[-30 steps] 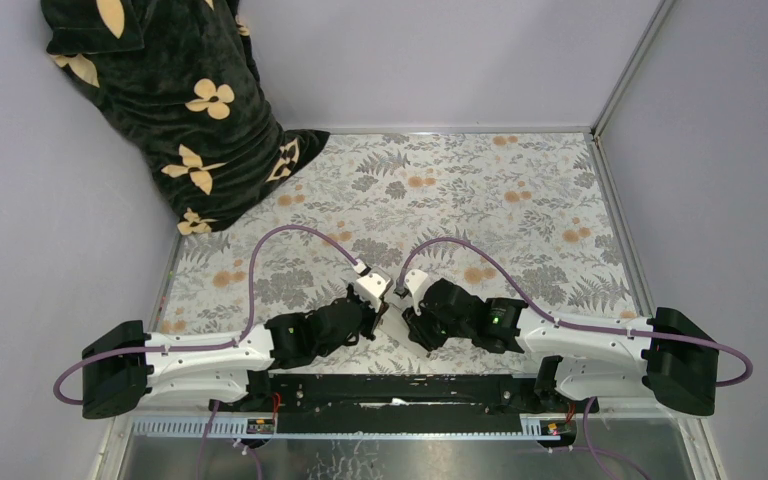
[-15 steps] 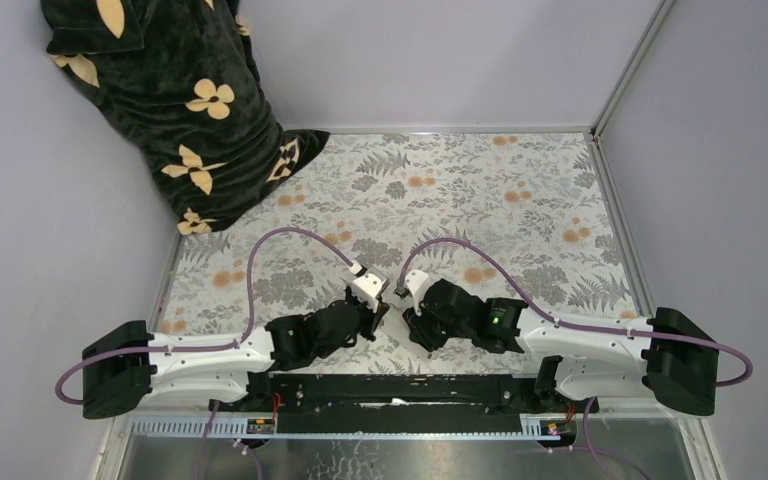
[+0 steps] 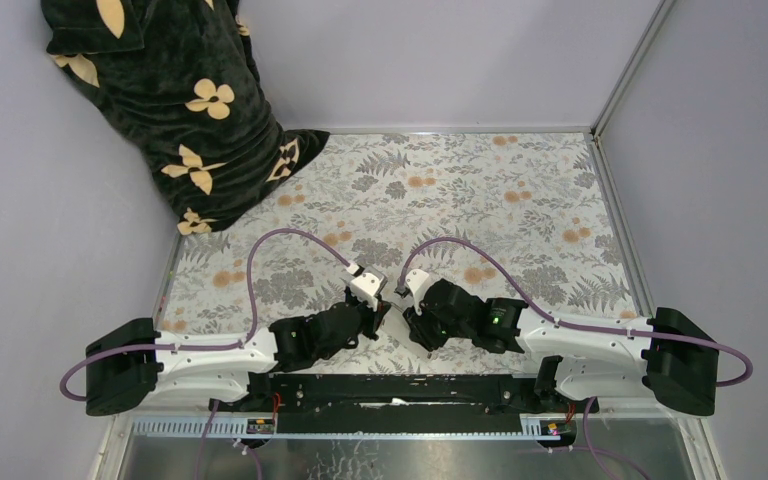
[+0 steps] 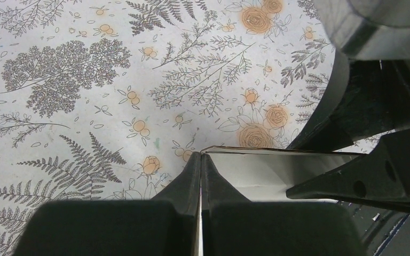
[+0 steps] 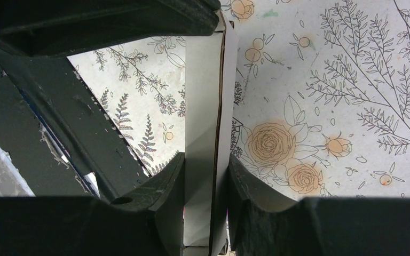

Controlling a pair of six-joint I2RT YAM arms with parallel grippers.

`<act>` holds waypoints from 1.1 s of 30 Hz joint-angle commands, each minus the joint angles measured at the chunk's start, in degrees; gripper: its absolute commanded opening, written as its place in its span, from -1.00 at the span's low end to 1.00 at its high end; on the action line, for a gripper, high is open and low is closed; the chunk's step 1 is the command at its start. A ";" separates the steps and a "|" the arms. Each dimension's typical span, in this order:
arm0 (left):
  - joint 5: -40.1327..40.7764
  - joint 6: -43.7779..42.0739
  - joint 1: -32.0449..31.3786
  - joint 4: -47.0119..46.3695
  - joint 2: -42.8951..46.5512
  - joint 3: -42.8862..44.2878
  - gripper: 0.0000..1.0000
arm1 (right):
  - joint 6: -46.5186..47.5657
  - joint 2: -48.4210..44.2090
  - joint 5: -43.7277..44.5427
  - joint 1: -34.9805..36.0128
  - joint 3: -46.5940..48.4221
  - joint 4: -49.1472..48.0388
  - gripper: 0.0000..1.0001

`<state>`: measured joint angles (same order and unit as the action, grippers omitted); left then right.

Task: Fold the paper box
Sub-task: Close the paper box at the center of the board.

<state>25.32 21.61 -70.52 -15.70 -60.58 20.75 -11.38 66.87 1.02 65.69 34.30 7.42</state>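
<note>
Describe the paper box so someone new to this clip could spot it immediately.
Start at the floral tablecloth, then go to the middle of its near edge. There the left gripper and the right gripper meet around the paper box, both clamped on it. It is the only plain white cardboard there, thin and unpatterned.

Both arms lie low, reaching inward from lower left and lower right, with the wrists meeting at lower centre. The left pincer [image 4: 200, 154] is pressed tight — the right pincer [image 5: 205, 157] stands partly apart — each pinching the paper box [image 5: 200, 96].
</note>
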 commanded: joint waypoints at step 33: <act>2.53 6.32 -3.31 -8.19 -6.06 -4.12 -1.00 | -3.19 -4.09 1.35 1.03 -0.14 2.91 -1.00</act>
<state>28.01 26.44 -73.19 -24.34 -64.66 18.81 -14.74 63.35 2.04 65.87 33.08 11.03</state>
